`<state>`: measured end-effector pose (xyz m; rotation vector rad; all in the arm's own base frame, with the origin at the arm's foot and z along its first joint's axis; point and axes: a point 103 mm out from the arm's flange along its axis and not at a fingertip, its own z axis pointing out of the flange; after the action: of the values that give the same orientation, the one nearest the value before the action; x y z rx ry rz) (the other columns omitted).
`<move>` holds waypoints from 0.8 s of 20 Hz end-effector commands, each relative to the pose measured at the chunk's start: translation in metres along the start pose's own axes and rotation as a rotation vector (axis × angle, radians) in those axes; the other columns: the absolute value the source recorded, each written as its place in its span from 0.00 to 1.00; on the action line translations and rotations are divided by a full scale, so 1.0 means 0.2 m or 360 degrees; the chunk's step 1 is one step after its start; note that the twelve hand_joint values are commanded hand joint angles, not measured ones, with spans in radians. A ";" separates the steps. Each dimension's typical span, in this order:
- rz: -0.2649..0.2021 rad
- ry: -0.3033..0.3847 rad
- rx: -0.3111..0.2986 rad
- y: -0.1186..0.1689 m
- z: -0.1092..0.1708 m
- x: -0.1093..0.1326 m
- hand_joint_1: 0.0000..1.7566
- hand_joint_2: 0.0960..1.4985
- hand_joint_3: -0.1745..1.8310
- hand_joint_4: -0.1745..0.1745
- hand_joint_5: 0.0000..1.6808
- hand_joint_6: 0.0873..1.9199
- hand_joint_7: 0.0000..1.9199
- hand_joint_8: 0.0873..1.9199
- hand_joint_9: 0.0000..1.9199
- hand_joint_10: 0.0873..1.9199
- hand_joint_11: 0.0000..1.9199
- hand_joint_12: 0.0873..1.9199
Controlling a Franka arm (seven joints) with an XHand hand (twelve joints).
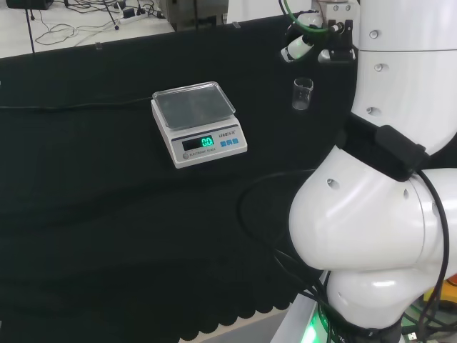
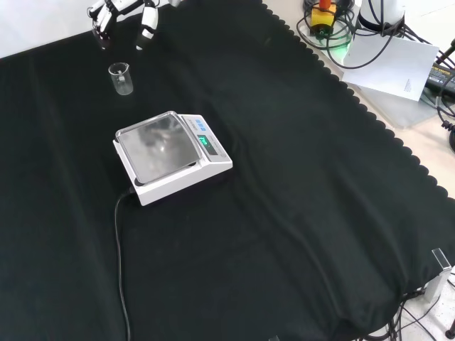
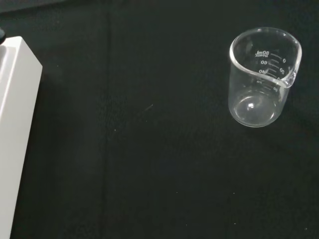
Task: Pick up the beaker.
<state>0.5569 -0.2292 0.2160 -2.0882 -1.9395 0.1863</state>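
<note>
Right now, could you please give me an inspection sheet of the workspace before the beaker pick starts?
Surface: black cloth covers the bench, wrinkled, with a scalloped edge.
Job's things: clear glass beaker stands upright on the cloth, looks empty, apart from the scale.
Clutter: digital scale with bare pan and lit display.
Hand: hand hovers above and beyond the beaker in the front view, fingers relaxed, holding nothing.
Cables: scale cord runs across the cloth; arm cable loops beside the arm's base.
Surroundings: papers and wiring off the cloth's edge.
</note>
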 end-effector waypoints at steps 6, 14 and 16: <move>0.0051 -0.0052 0.0164 0.09 0.11 -0.09 0.34 0.46 0.25 0.47 0.18 0.11 0.06 0.32 0.02 0.42 0.00 0.65; 0.0047 -0.0012 0.0185 0.13 0.18 -0.19 0.35 0.48 0.24 0.44 0.22 0.09 0.09 0.32 0.07 0.43 0.00 0.67; 0.0045 -0.0003 0.0191 0.15 0.19 -0.21 0.35 0.48 0.24 0.44 0.22 0.09 0.09 0.32 0.08 0.43 0.00 0.67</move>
<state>0.5693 -0.2596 0.1749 -2.0562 -1.8613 0.3101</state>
